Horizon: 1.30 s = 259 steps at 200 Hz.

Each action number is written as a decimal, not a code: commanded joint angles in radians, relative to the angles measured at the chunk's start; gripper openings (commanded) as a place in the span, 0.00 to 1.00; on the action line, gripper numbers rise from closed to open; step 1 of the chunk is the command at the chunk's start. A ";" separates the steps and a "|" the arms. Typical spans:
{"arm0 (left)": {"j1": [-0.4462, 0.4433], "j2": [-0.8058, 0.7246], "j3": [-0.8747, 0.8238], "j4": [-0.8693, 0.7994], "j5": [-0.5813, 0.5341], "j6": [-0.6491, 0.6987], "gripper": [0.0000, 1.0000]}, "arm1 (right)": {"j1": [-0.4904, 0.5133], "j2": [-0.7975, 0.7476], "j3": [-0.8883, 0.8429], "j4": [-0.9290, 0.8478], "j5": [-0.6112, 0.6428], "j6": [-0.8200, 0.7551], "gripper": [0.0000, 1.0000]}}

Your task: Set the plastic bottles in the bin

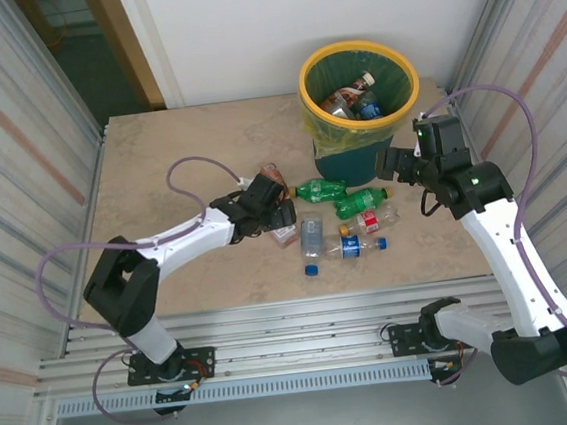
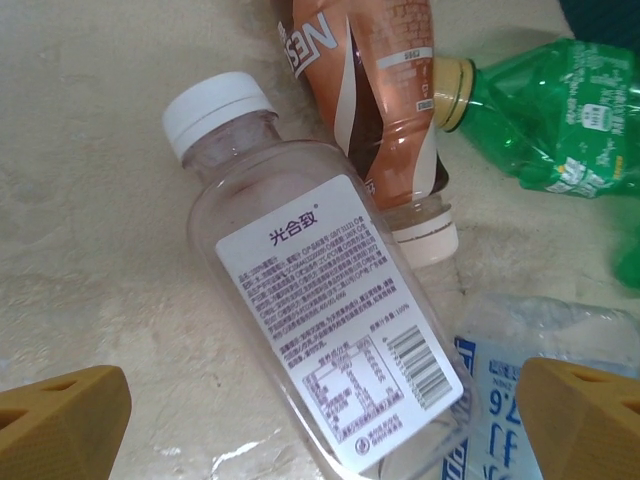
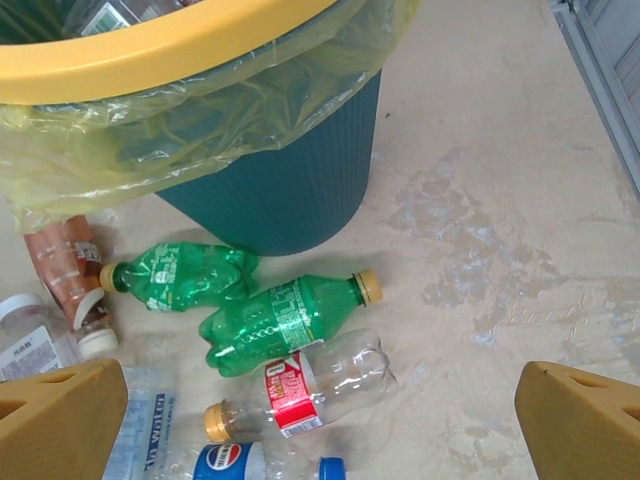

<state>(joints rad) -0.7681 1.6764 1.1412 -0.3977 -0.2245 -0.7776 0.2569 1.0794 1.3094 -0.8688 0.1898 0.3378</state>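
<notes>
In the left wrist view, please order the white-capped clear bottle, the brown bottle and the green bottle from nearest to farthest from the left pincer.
1. Clear bottle, lying below the open left pincer.
2. Brown bottle, just beyond it, upper middle.
3. Green bottle, upper right.

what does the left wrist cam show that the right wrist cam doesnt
Left wrist, not right wrist: the barcode and full printed label on the white-capped clear bottle. Right wrist, not left wrist: the bin's yellow rim, and the red-labelled bottle. Both: that white-capped bottle, the brown bottle and a green bottle.
</notes>
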 commanded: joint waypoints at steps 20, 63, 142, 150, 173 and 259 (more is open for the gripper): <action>-0.008 0.095 0.075 -0.040 0.007 -0.026 0.99 | -0.004 -0.016 -0.025 0.033 -0.005 0.030 0.98; -0.007 0.170 0.125 -0.062 0.008 -0.011 0.99 | -0.004 -0.011 -0.042 0.051 -0.027 0.032 0.98; -0.007 0.217 0.136 -0.116 0.007 0.001 0.99 | -0.005 -0.012 -0.054 0.061 -0.032 0.040 0.98; -0.007 0.212 0.130 -0.119 0.003 0.003 0.99 | -0.005 -0.010 -0.055 0.062 -0.033 0.042 0.98; -0.007 0.191 0.107 -0.130 -0.009 0.001 0.99 | -0.003 -0.006 -0.061 0.070 -0.039 0.048 0.98; -0.005 0.222 0.080 -0.140 -0.027 -0.008 0.83 | -0.004 0.010 -0.071 0.087 -0.066 0.063 0.98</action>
<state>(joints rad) -0.7681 1.8870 1.2194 -0.5091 -0.2222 -0.7837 0.2558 1.0901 1.2461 -0.7929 0.1341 0.3756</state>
